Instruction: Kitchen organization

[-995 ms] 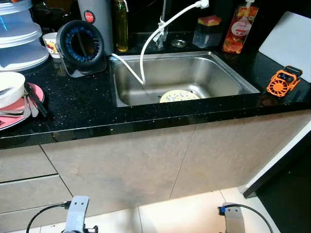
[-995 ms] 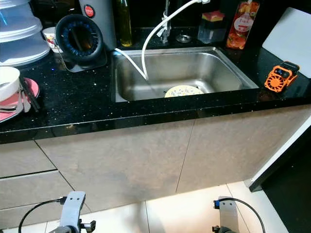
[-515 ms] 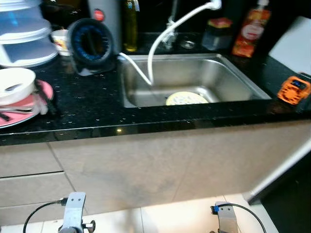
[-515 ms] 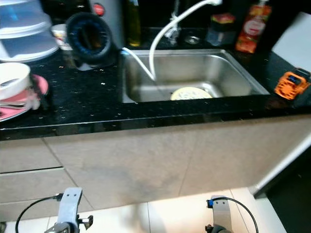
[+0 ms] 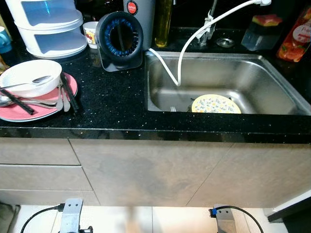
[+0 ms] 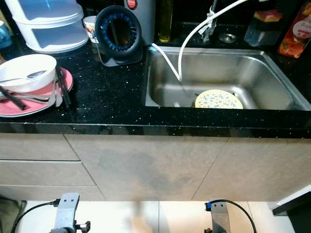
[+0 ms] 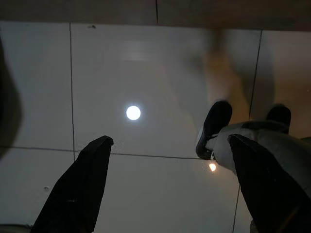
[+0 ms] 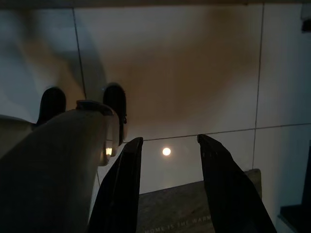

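Observation:
A yellow flower-patterned plate [image 5: 215, 104] lies in the steel sink [image 5: 243, 75], with a fork beside it. On the black counter at the left, a pink plate [image 5: 30, 109] carries a white bowl [image 5: 30, 76] with a spoon in it, more spoons and dark chopsticks [image 5: 71, 93]. Both arms hang low in front of the cabinet, their wrists at the picture's lower edge. My left gripper [image 7: 170, 141] is open wide over pale floor tiles. Over the same floor my right gripper [image 8: 170, 139] is open, nothing between its fingers.
Stacked white containers [image 5: 48, 24], a small cup [image 5: 90, 33] and a round black appliance [image 5: 119, 39] stand at the counter's back left. A white hose [image 5: 194, 39] hangs into the sink. An oil bottle [image 5: 163, 22], a sponge box [image 5: 260, 31] and a red bottle [image 5: 296, 36] line the back. Drawers [image 5: 39, 165] sit under the counter's left.
The camera has shifted left along the counter: the sink now sits right of centre, the pink plate and bowl are fully in view. Both arms still hang low, moving along with the camera.

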Available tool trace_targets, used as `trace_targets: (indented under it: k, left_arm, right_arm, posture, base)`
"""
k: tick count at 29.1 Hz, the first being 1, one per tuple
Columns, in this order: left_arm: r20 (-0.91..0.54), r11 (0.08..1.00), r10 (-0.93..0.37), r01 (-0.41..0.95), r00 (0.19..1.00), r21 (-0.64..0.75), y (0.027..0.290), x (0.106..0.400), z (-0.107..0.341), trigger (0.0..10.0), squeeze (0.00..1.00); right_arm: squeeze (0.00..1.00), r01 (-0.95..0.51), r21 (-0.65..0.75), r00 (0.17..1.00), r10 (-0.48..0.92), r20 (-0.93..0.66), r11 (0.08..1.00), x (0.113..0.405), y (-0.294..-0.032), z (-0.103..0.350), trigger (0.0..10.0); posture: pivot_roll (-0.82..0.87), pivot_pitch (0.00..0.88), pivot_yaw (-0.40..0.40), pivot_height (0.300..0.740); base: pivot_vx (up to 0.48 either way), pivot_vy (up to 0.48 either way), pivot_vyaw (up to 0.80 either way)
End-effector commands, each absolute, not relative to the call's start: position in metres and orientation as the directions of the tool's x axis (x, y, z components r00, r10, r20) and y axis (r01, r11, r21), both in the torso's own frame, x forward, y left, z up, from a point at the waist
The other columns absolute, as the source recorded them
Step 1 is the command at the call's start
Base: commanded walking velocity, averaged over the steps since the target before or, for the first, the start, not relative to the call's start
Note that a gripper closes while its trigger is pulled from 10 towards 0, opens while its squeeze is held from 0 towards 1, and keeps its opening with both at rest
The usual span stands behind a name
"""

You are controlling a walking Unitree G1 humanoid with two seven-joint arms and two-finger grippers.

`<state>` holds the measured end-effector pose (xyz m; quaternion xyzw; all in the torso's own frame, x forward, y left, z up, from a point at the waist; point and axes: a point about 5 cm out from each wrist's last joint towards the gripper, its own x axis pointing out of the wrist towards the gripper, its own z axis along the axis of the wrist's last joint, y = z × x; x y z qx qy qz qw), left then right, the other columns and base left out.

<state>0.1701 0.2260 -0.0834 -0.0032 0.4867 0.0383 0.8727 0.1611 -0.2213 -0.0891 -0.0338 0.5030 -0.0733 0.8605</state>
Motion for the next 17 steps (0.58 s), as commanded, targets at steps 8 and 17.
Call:
trace_targets:
  k: [8,17]
  left_arm:
    - [-0.858,0.997,0.066,-0.062,0.509,0.04,0.2237,0.1652,-0.0862,10.0,0.0]
    - [-0.856,0.998,0.057,-0.054,0.513,0.035,0.2234,0.1676,-0.0852,10.0,0.0]
  right_arm:
    - [0.0,0.077,-0.139,0.463,-0.159,-0.872,0.987,0.156,-0.2222,-0.0912,10.0]
    - [0.0,0.064,-0.136,0.463,-0.15,-0.874,0.989,0.1562,-0.2199,-0.0916,10.0]
  posture:
    - [0.06,0.062,-0.053,0.74]
    - [0.07,0.055,-0.051,0.74]
  base:
    - [0.0,0.417,0.0]
    - [0.0,0.177,0.0]
